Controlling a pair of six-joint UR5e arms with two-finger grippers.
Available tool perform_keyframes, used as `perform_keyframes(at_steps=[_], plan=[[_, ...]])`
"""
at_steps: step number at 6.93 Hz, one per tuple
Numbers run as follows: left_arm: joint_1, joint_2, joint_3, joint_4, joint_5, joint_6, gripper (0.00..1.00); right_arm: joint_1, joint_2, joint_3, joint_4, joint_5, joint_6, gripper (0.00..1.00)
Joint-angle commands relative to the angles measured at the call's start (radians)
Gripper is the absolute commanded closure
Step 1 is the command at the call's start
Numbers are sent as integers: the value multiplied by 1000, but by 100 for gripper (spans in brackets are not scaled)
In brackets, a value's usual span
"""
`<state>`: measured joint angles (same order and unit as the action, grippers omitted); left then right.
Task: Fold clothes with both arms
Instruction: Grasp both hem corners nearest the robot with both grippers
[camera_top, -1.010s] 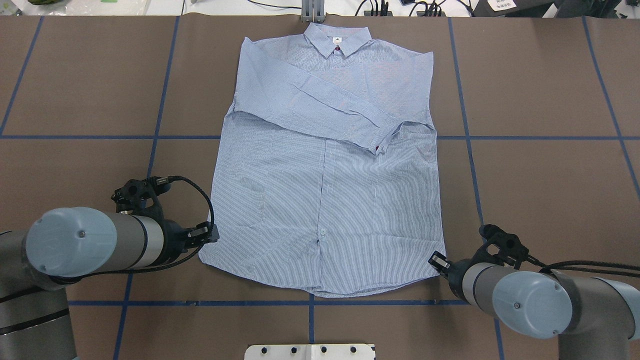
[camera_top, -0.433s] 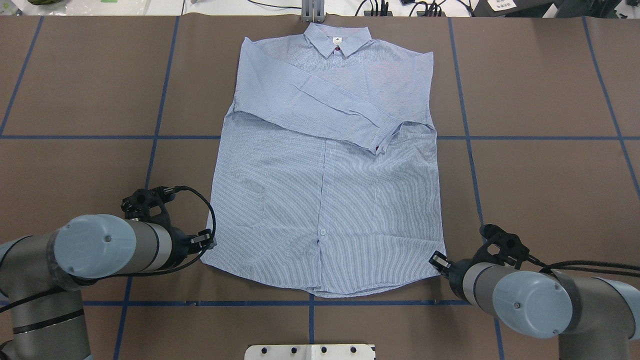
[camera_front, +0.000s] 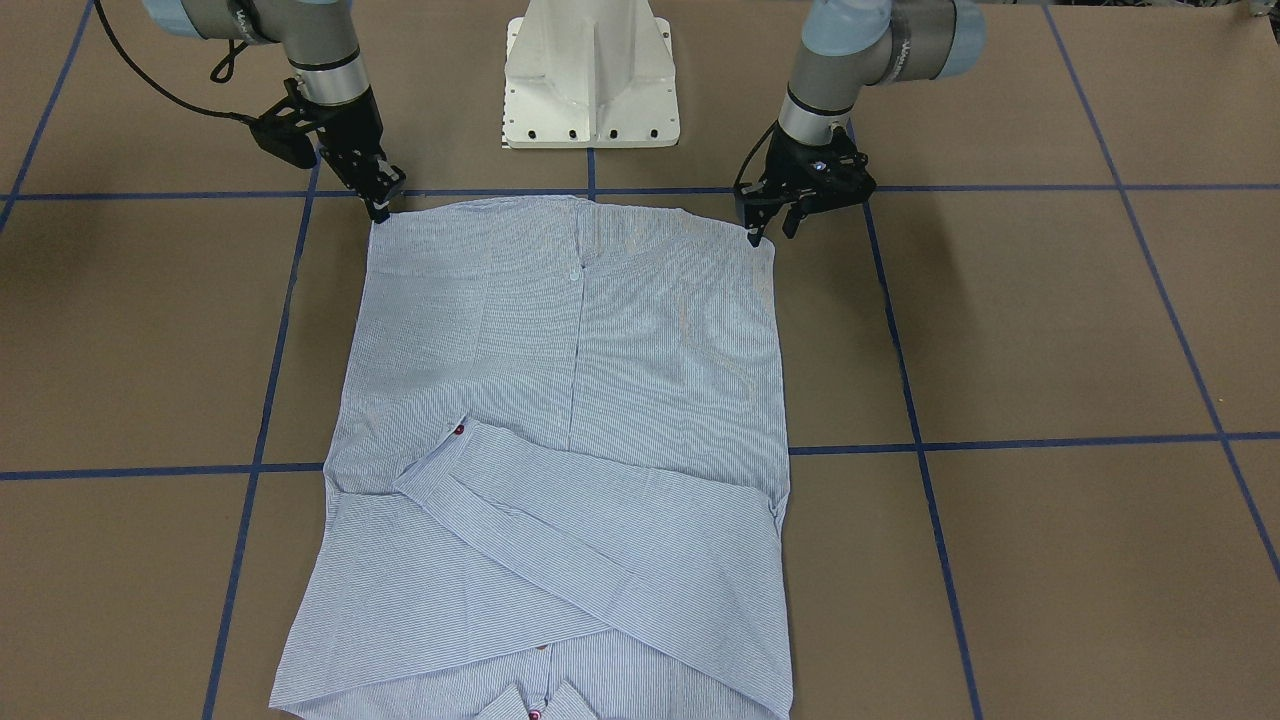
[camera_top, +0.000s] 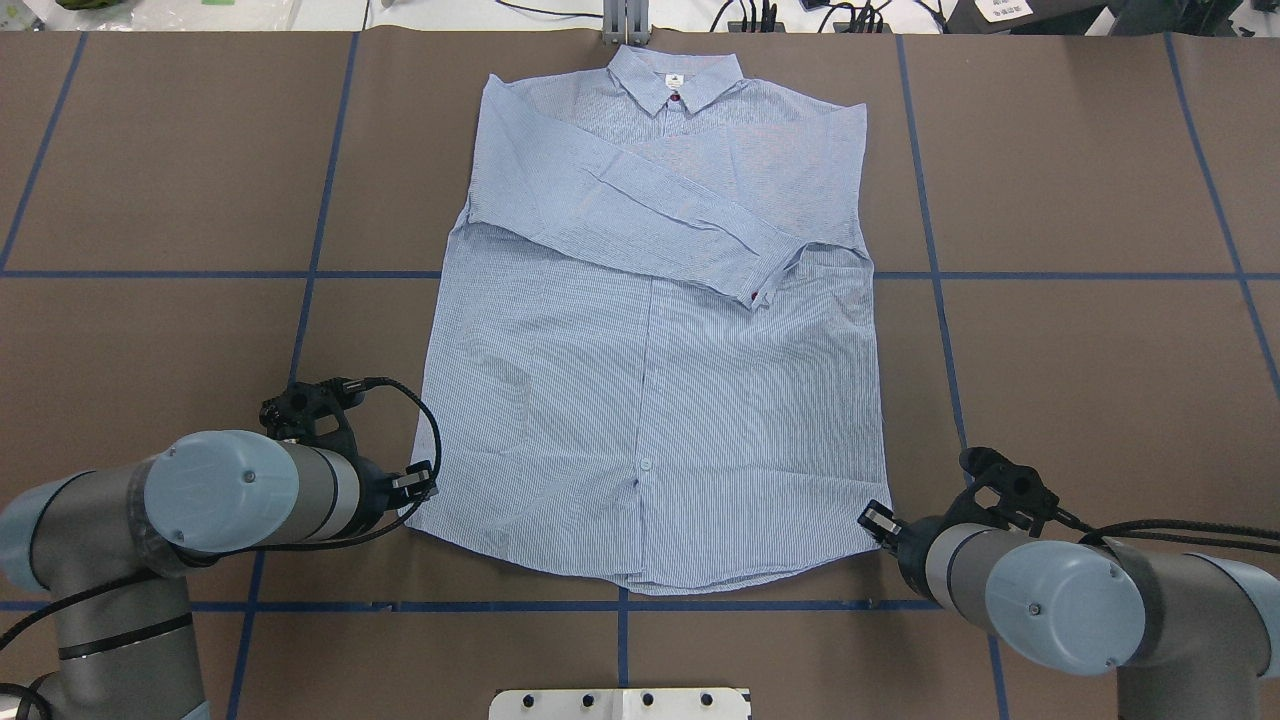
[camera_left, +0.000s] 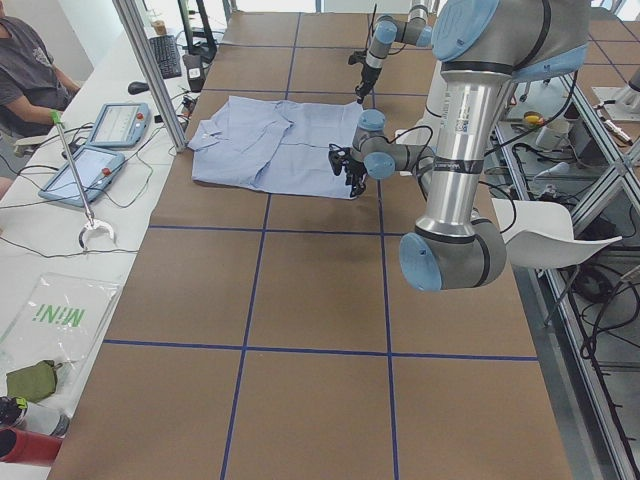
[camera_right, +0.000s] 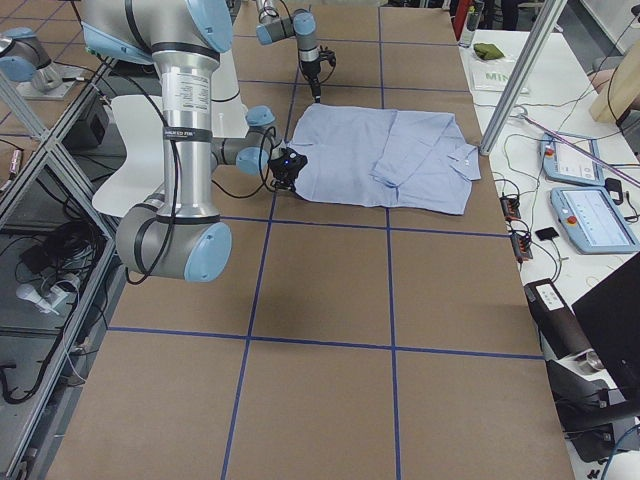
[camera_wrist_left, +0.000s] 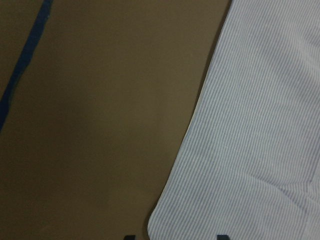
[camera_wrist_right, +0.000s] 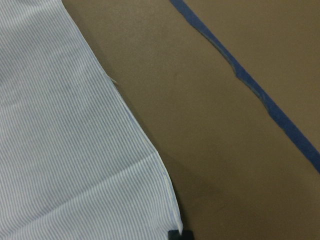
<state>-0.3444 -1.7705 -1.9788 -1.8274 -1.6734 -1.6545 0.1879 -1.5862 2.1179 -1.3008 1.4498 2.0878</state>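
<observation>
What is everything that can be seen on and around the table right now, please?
Light-blue striped button-up shirt: one, light blue, flat mid-table, a sleeve folded across the chest.
Brown paper-like table covering: one, brown, blue tape grid.
Grey touchscreen pendants: two, grey, on the white side bench.
Person in grey T-shirt: one, by that bench.
White pedestal base: one, white, at the robot's edge of the table.
Left hand: one, black, open at a hem corner of the shirt.
Right hand: one, black, shut on the other hem corner.
</observation>
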Motion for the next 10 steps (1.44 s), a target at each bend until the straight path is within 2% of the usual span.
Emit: perform_keyframes(at_steps=[1,6,10], plan=[[4,-7,24,-1,0,2,45,1,-1,-1,0,0,0,100],[8,-37,60,-3,-2,5,49,2,-9,0,0,0,0,100],[10,-26,60,-1,-2,5,59,10,-6,0,0,4,0,100]])
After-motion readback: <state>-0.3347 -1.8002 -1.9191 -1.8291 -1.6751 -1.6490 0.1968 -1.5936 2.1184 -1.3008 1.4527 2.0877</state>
